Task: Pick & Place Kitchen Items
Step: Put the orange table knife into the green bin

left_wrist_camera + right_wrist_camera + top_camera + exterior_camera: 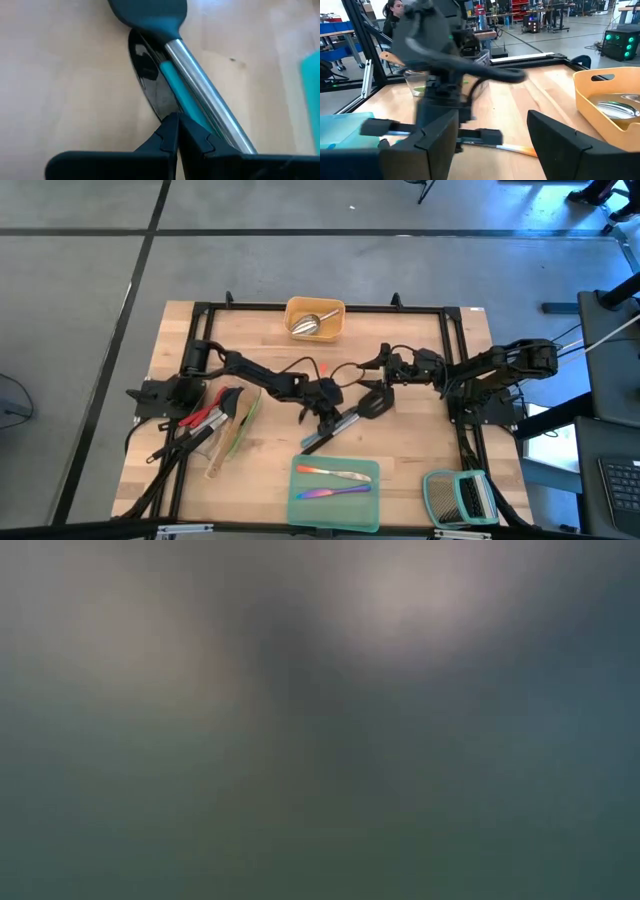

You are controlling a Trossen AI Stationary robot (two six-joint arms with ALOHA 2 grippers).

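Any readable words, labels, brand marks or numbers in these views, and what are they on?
None can be read.
Yellow tray, teal tray, spatula: no print shows on them.
Low view: wholly blurred, nothing can be made out.
Room behind the table in the right wrist view: any signs or screens are too small and blurred to read.

A pale wooden bench (400, 430) is carrying a yellow tray (316, 319) at its far edge, a teal tray (335, 493) at the near edge and a green-framed slatted rack (458, 498) at the near right corner. A bundle of long-handled utensils (222, 427) is lying on the left side, and a black spatula (345, 417) is resting near the middle.
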